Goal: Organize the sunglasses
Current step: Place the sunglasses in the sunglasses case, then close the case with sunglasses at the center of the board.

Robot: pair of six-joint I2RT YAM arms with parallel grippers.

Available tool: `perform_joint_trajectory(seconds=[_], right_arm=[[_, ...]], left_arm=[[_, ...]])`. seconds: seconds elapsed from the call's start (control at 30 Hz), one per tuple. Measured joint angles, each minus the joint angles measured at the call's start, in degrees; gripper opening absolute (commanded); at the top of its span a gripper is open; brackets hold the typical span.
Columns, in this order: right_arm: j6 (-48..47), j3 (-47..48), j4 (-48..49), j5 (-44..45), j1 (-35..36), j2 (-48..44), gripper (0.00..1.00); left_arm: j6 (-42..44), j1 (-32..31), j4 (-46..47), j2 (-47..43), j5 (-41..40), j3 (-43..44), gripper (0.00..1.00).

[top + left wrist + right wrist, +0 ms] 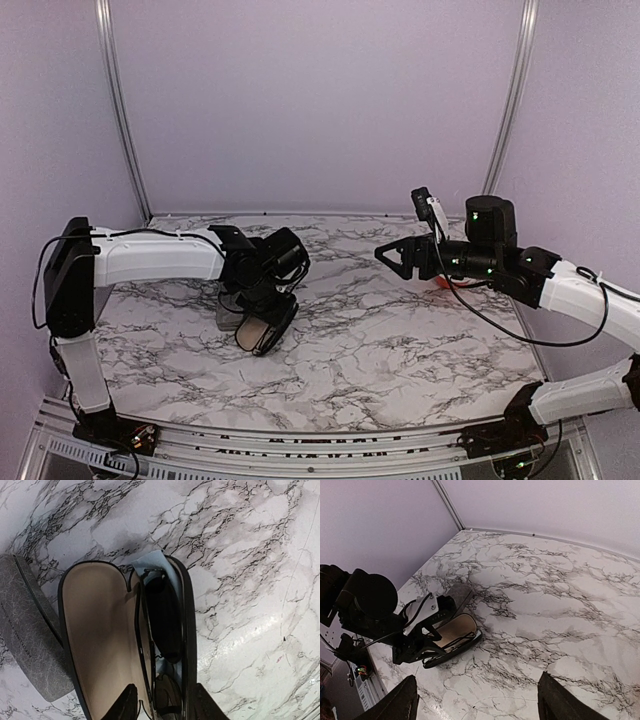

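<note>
- Sunglasses (162,615): one thin black wire pair lies folded in the lower half of the open black oval case (100,630), on the left side of the marble table (400,350), toward the near edge. One dark oval lens shows in full and the other sits lower in the left wrist view, between the fingers.
- A pale blue cloth (155,564) lies under the pair, and its corner sticks out at the far end of the case.
- The case's lid is swung open flat to the side, with its tan lining facing up.
- Left gripper (165,692): it hangs straight above the case, pointing down. Its jaws are spread, one finger over the tan lining and the other outside the case's far rim. The frame lies in the gap between them, and neither finger visibly touches it.
- Grey rectangular case (27,630): it rests on the table close against the open lid, on the side away from the sunglasses.
- Right gripper (477,680): it is held in the air well apart from the cases, over the right part of the table, and it faces the left arm (150,258). Its jaws stand wide apart with nothing between them.
- A small orange object (441,283) shows partly under the right arm, too hidden to identify.
</note>
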Motion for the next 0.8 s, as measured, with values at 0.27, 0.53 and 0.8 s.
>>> perform_joint_trajectory(seconds=[0.27, 0.53, 0.8], right_arm=[[0.02, -1.14, 0.5, -0.02, 0.0, 0.11, 0.8], [0.94, -5.64, 3.34, -0.83, 0.02, 2.93, 0.75], [2.14, -7.3, 8.0, -0.15, 5.18, 11.39, 0.63]], left_arm=[[0.17, 0.55, -0.13, -6.47, -1.36, 1.68, 0.35], [1.81, 8.94, 2.49, -14.08, -1.55, -4.9, 0.27], [4.11, 14.19, 6.08, -12.59, 1.79, -12.68, 0.24]])
